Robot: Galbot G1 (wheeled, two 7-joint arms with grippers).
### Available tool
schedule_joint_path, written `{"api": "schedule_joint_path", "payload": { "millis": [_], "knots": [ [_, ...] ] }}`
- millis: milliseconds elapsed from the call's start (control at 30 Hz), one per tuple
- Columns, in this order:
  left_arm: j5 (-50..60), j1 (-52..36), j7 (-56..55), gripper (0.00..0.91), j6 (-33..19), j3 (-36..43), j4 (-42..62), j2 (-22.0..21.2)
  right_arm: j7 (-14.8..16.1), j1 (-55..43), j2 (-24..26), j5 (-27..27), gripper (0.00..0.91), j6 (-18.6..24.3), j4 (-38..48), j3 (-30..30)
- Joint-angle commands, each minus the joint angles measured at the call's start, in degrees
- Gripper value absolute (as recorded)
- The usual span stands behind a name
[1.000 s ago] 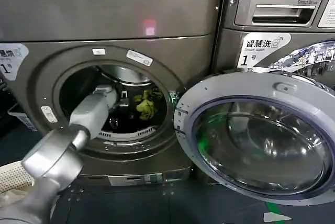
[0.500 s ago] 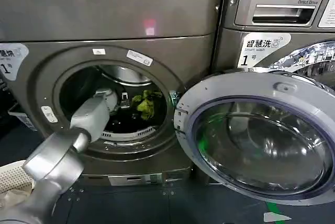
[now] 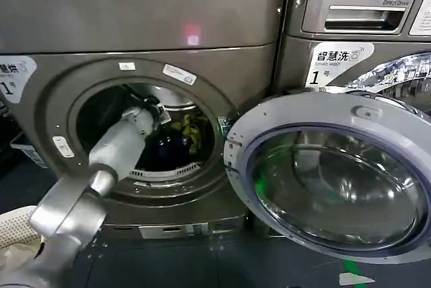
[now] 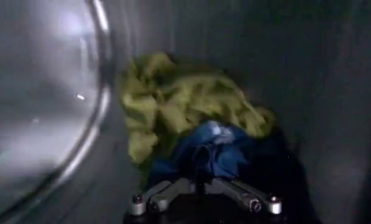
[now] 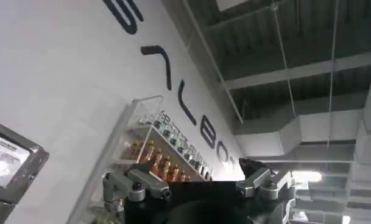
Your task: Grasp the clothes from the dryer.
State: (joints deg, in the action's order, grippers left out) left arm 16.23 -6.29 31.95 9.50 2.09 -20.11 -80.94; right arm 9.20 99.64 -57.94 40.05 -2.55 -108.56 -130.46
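The dryer point(image 3: 155, 25) is the dark bronze-grey machine on the left, and its round port stands open. My left arm reaches through the port into the drum. Inside lie the clothes: a yellow-green bundle point(image 3: 192, 128) point(image 4: 179, 103) and a dark blue garment point(image 3: 168, 148) point(image 4: 225, 152) in front of it. My left gripper point(image 3: 161, 126) point(image 4: 200, 173) has its fingers drawn together on a fold of the dark blue garment. My right gripper point(image 5: 191, 173) is open and empty, pointing up at a wall and ceiling away from the dryer.
The grey-rimmed glass door point(image 3: 330, 173) hangs open to the right of the port, in front of the LG-marked machine point(image 3: 357, 5). The port's rim point(image 3: 64, 120) loosely surrounds my left forearm. A white basket point(image 3: 13, 231) sits low at the left.
My left arm has pushed a little deeper into the drum. The dark blue garment now shows at the gripper, partly covering the yellow-green bundle.
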Motion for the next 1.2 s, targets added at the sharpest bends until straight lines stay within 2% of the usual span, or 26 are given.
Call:
{"api": "schedule_joint_path", "payload": {
  "millis": [33, 300, 567, 633, 800, 867, 967, 1200],
  "knots": [
    [-15.5, 11.06, -20.54, 0.0, -2.91, -13.55, -14.46, 0.87, -0.26, -0.24, 0.36, -0.28, 0.907, -0.14, 0.05, 0.34],
    [-22.63, 20.73, -33.43, 0.0, -10.63, -21.14, -30.49, -1.09, -0.71, -0.19, 0.88, -0.33, 0.907, -0.12, 0.64, 0.08],
    [-22.83, 32.55, -41.74, 0.0, -13.45, -22.5, -45.52, -1.24, -1.2, 0.64, 1.49, -0.13, 0.907, 0.08, 1.16, -1.2],
    [-22.67, 34.75, -43.32, 0.0, -13.49, -22.85, -47.85, -1.42, -1.37, 0.83, 1.61, 0.15, 0.907, 0.27, 1.19, -1.48],
    [-23.55, 40.39, -42.94, 0.0, -9.85, -23.23, -51.88, -1.16, -1.4, 1.19, 2.05, 0.56, 0.907, 0.77, 1.65, -2.36],
    [-23.68, 41.29, -42.66, 0.0, -9.14, -23.18, -52.5, -1.18, -1.16, 1.17, 1.94, 0.04, 0.907, -0.16, 1.18, -2.77],
    [-23.52, 41.66, -42.62, 0.0, -9.26, -23.2, -53.32, -1.34, -2.05, 1.35, 2.1, 1.41, 0.907, 1.14, 1.42, -2.62],
    [-21.48, 42.32, -42.24, 0.0, -10.46, -23.24, -54.39, -2.06, -1.89, 1.57, 2.04, 1.47, 0.907, 1.19, 1.27, -3.11]
  ]
}}
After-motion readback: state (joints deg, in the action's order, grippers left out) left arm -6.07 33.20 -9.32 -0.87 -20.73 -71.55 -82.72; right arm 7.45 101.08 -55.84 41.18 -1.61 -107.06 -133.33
